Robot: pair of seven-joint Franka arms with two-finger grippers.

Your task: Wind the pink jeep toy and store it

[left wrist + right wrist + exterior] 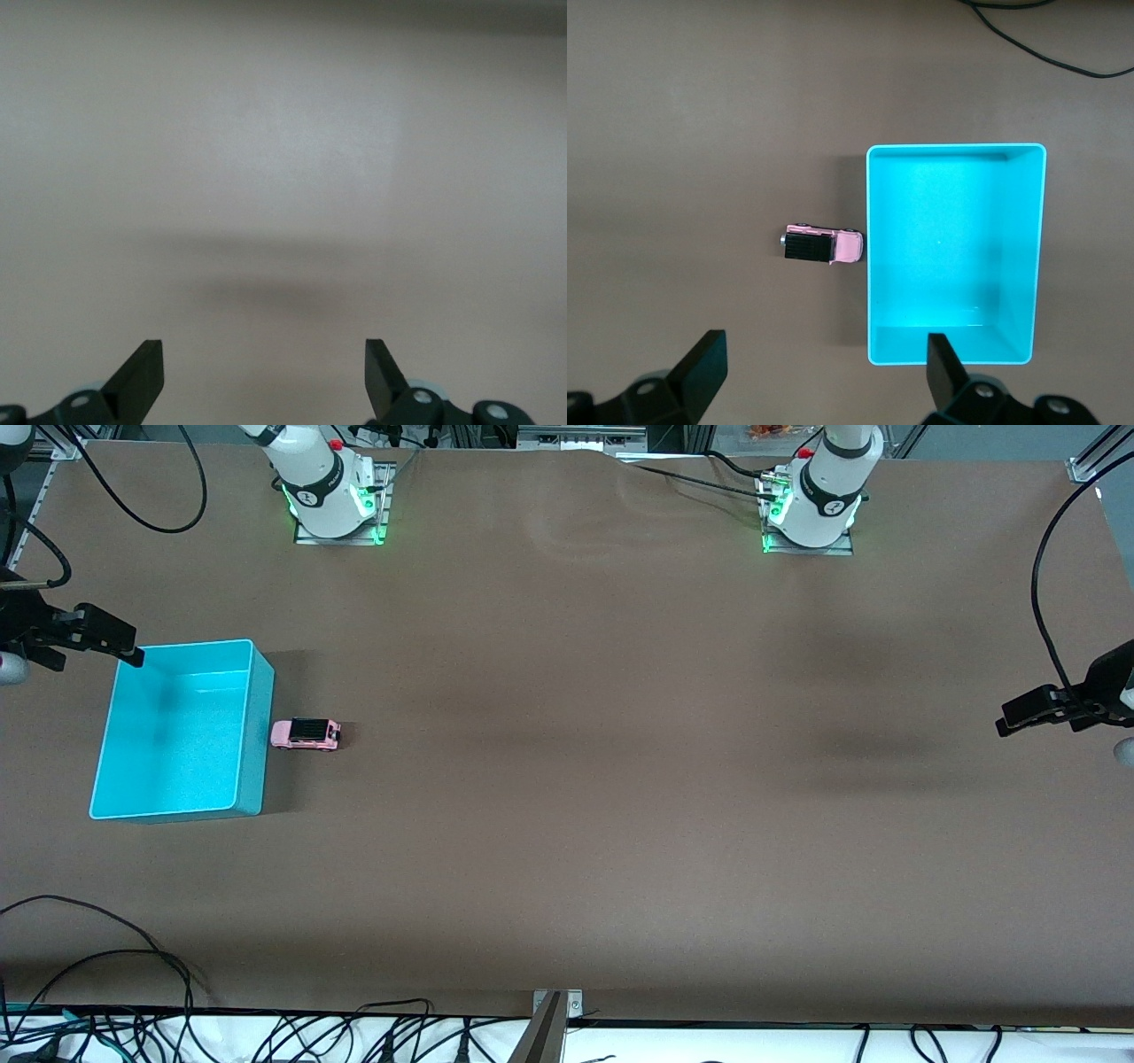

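Observation:
The pink jeep toy point(306, 733) stands on its wheels on the brown table, close against the outer wall of the turquoise bin point(255, 762), on the side toward the left arm's end. In the right wrist view the jeep point(823, 246) shows its black roof, with its pink end at the bin point(868, 266). The bin holds nothing. My right gripper point(131, 655) is open and empty, up in the air over the bin's rim on the robots' side; its own view point(824, 365) shows it the same. My left gripper point(1008, 724) waits open and empty over bare table at the left arm's end; its own view point(264, 372) shows it the same.
Black cables point(133, 974) lie along the table edge nearest the front camera. More cables point(1050, 602) hang by both ends of the table. The arm bases point(332, 496) stand along the edge by the robots.

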